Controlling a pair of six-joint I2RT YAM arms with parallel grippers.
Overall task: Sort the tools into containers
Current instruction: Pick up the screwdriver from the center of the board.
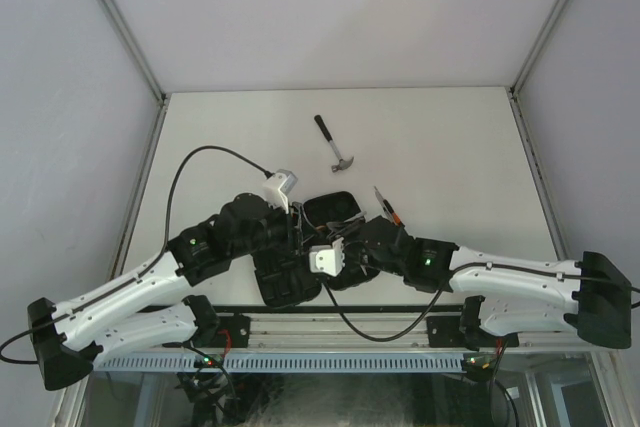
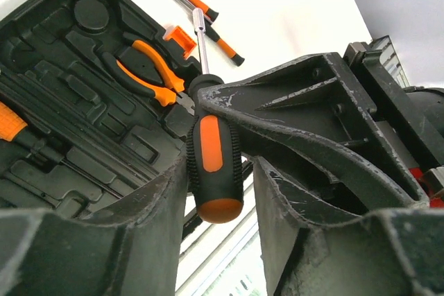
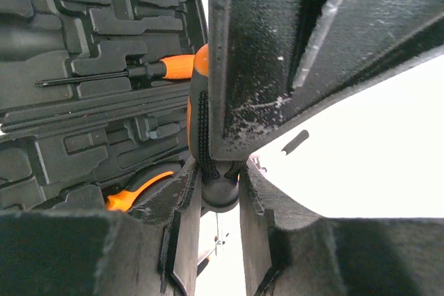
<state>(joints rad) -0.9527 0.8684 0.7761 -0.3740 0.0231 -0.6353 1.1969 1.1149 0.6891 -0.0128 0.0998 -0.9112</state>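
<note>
L gripper (image 2: 218, 178) stood part open, fingers either side of the black-and-orange screwdriver (image 2: 211, 145) handle. One finger touched it and a sliver of gap showed at the other, so no clamp yet. Tool case (image 2: 41, 12) lay ahead and left of those fingers, w/ pliers (image 2: 142, 67) already in a slot. Screwdriver spanned betw. both grippers, butt toward the L palm. R gripper (image 3: 220, 179) was clamped on its black neck, just past the L fingertips. Step, I'd judge: R-to-L handover, mid-sort. Next calls for L to pinch firm before R lets go, then carry to a free slot. Hammer (image 1: 337, 144) lay well beyond both grippers, unsorted.
</note>
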